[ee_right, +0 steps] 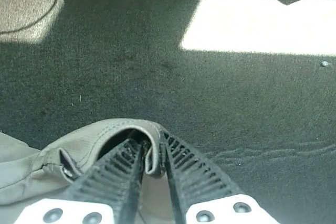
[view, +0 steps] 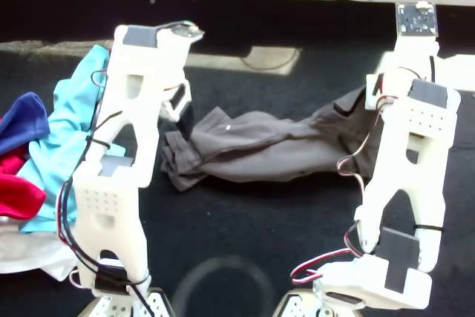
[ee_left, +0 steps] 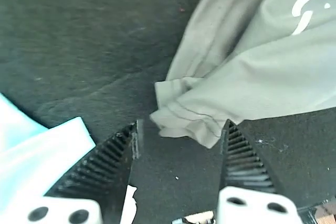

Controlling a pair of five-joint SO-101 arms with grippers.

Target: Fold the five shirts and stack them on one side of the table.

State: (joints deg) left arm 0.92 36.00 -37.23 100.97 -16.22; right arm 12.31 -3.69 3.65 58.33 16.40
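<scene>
A grey shirt (view: 256, 146) lies bunched and stretched across the middle of the dark table. My right gripper (ee_right: 152, 153) is shut on a fold of the grey shirt (ee_right: 100, 137) at its right end, under the right arm (view: 408, 146). My left gripper (ee_left: 181, 137) is open, its fingers (ee_left: 241, 156) either side of the grey shirt's crumpled left corner (ee_left: 184, 114), just above it. In the high view the left gripper (view: 174, 109) hangs at the shirt's left end. A white mark shows on the shirt (ee_left: 310, 6).
A heap of other shirts lies at the table's left edge: light blue (view: 70, 131), dark blue (view: 22, 116), red (view: 18, 191) and white (view: 30, 254). A corner of the light blue one (ee_left: 37, 156) lies beside my left gripper. Bright sunlit patches (ee_right: 262, 24) mark the far table.
</scene>
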